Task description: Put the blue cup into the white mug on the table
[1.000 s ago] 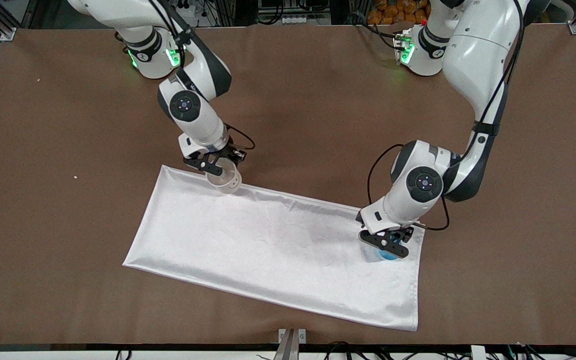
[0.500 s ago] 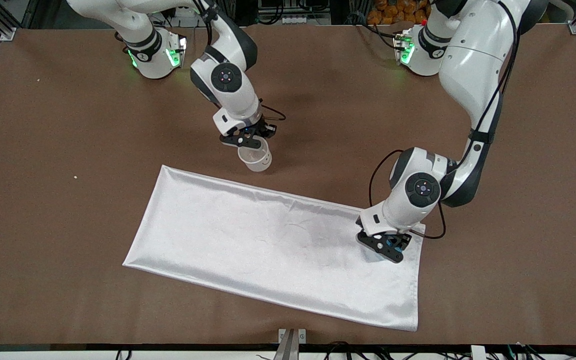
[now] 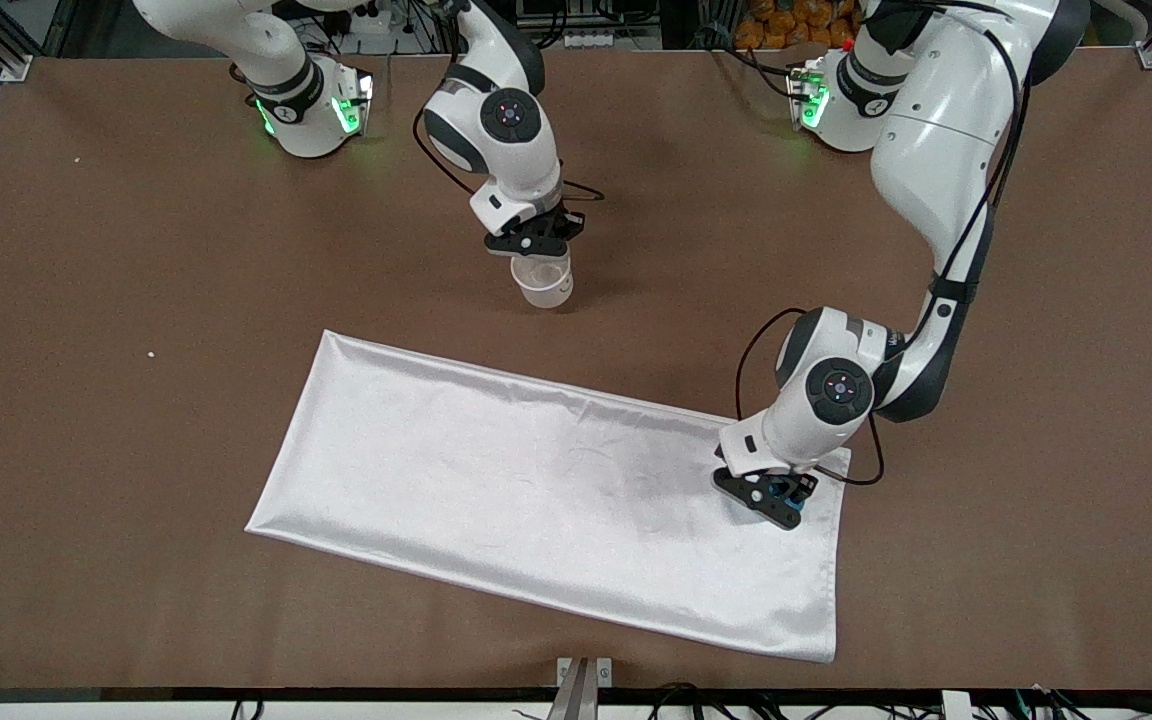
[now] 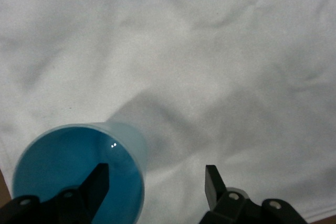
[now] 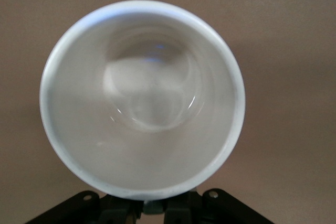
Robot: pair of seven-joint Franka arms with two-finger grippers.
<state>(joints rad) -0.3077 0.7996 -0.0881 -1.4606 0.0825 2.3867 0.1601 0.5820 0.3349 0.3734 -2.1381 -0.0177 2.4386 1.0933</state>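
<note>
My right gripper (image 3: 534,245) is shut on the rim of the white mug (image 3: 543,283) and holds it upright, low over the brown table (image 3: 136,250), just off the cloth's edge that lies farther from the front camera. In the right wrist view the empty mug (image 5: 142,98) fills the picture, with the gripper (image 5: 155,205) clamped on its rim. My left gripper (image 3: 774,497) is open over the blue cup (image 4: 79,174), which stands on the cloth. One finger (image 4: 100,178) is inside the cup and the other is outside. In the front view the cup is almost hidden under the gripper.
A white satin cloth (image 3: 536,490) lies slanted across the middle of the table, and the blue cup is at its corner toward the left arm's end. Brown table surrounds it on all sides.
My right gripper carried the white mug off the cloth's edge to the brown table, toward the robots' bases. My left gripper stayed over the blue cup, shifting slightly and covering it more.
</note>
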